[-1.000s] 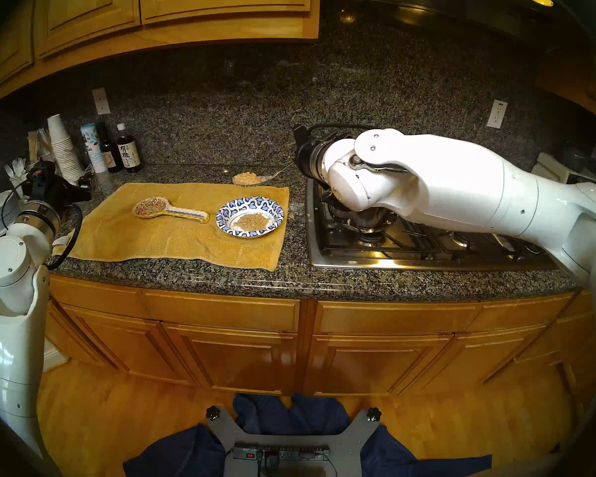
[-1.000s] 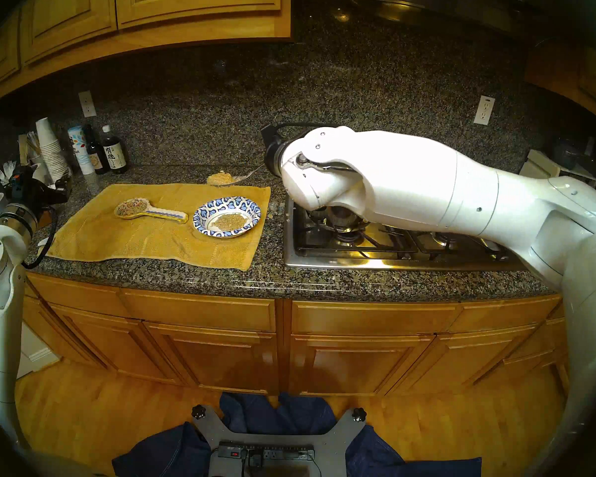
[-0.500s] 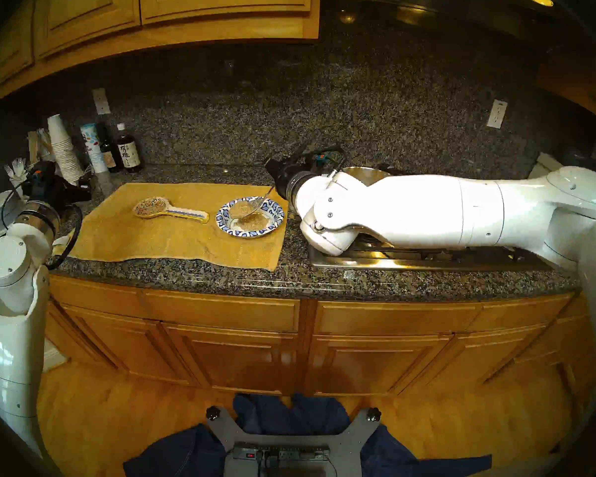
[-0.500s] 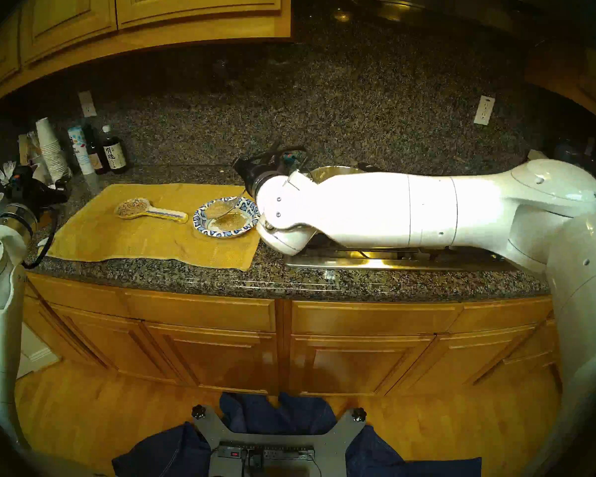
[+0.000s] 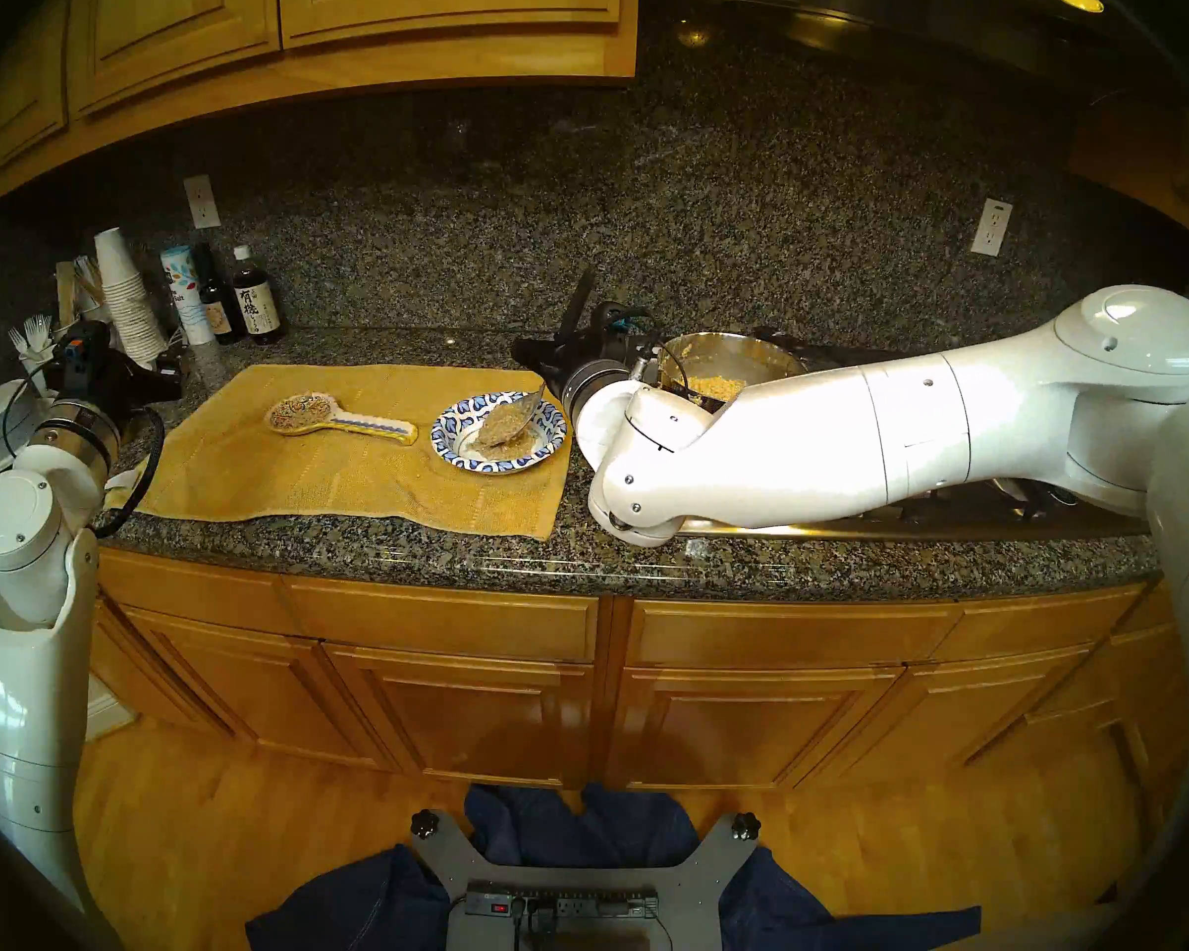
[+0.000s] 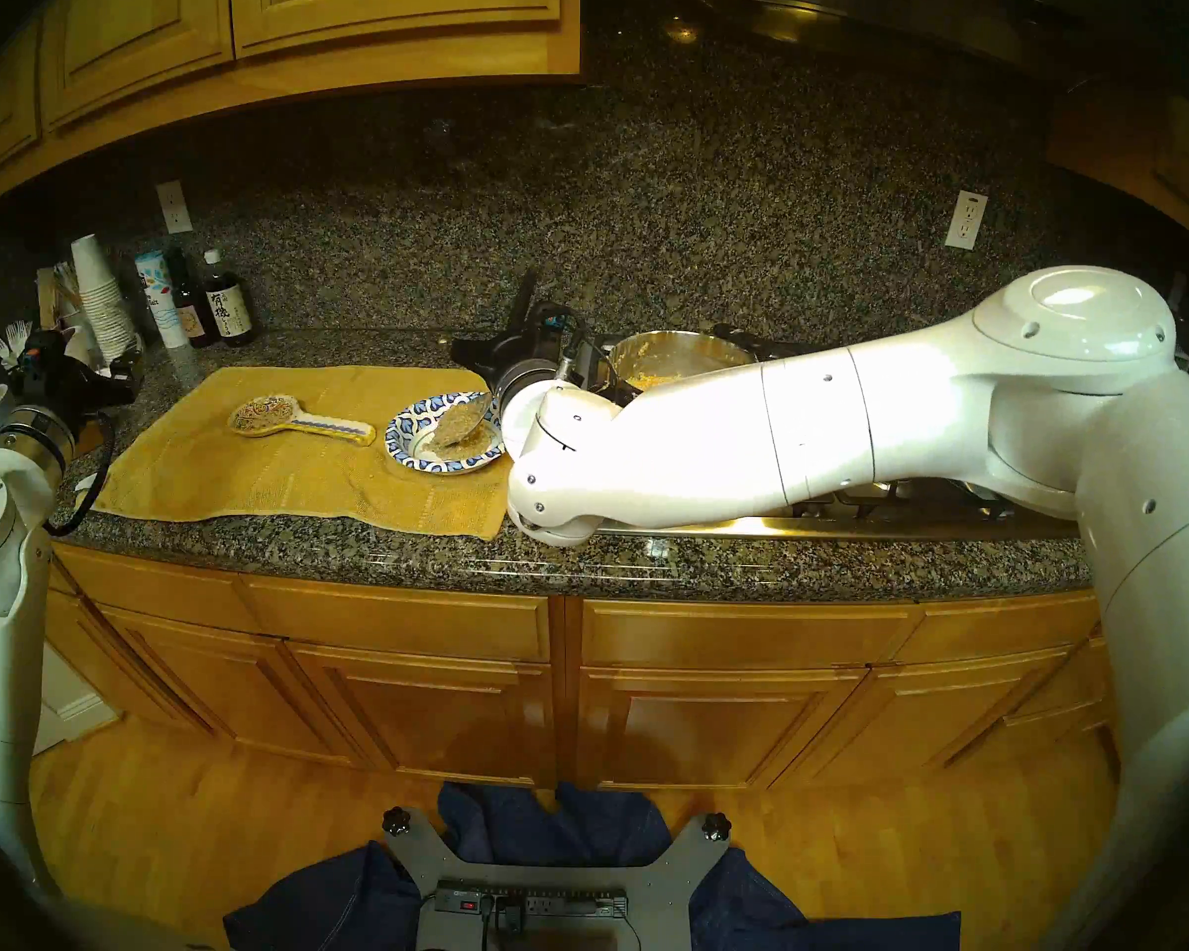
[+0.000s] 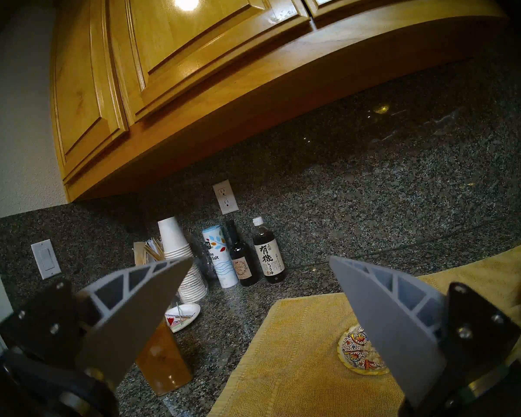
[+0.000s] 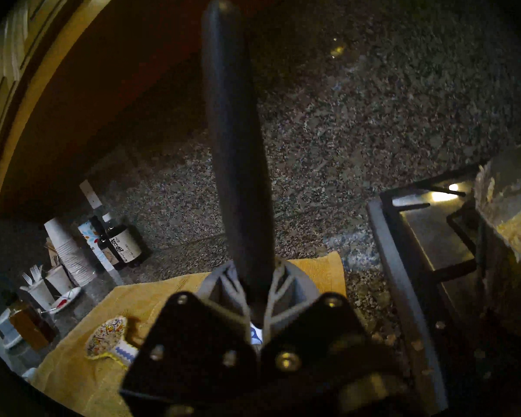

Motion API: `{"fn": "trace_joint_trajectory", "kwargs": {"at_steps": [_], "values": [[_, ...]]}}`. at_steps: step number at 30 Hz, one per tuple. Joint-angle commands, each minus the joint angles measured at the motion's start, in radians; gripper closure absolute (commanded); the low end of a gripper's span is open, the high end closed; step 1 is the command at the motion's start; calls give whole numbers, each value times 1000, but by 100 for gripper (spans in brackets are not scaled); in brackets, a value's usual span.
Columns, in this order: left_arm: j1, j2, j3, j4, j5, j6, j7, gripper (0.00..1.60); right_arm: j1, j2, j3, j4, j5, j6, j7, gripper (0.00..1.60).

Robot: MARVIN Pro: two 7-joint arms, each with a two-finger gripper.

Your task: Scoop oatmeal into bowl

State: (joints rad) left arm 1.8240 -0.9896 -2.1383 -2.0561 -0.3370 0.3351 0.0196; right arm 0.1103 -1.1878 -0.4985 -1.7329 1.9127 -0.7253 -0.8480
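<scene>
The bowl (image 5: 449, 429) with a blue-and-white rim sits on the right part of a yellow towel. A heap of oatmeal (image 5: 499, 435) lies in its centre. My right gripper (image 5: 564, 356) is shut on the black handle (image 8: 235, 136) of a metal spoon. The spoon head (image 5: 530, 406) is tipped over the bowl's far right side, and oatmeal slides off it onto the heap. More oatmeal (image 5: 714, 384) lies in the steel pot (image 5: 729, 342) behind my right forearm. My left gripper (image 7: 260, 258) hangs open and empty at the counter's left end.
A painted ceramic spoon rest (image 5: 317, 416) lies on the yellow towel (image 5: 345, 476), left of the bowl. Bottles (image 5: 255, 304), a salt canister and stacked paper cups (image 5: 128, 298) stand at the back left. The stove (image 5: 852, 524) lies under my right arm. Spilled flakes (image 8: 388, 338) dot the counter.
My right arm carried the loaded spoon from beyond the towel's far edge down over the bowl and tipped it; the oatmeal now slides into the bowl. The left arm stayed still.
</scene>
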Motion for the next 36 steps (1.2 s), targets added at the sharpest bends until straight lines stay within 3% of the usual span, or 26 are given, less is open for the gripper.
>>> {"fn": "trace_joint_trajectory", "kwargs": {"at_steps": [1, 24, 36], "values": [[-18, 13, -12, -23, 2, -11, 1, 0, 112, -77, -58, 34, -185, -10, -29, 160], [-17, 14, -9, -21, 0, -9, 4, 0, 212, -216, -401, 179, -712, 86, -128, 160], [-17, 15, -9, -22, 0, -10, 5, 0, 265, -249, -490, 247, -981, 126, -235, 160]]}}
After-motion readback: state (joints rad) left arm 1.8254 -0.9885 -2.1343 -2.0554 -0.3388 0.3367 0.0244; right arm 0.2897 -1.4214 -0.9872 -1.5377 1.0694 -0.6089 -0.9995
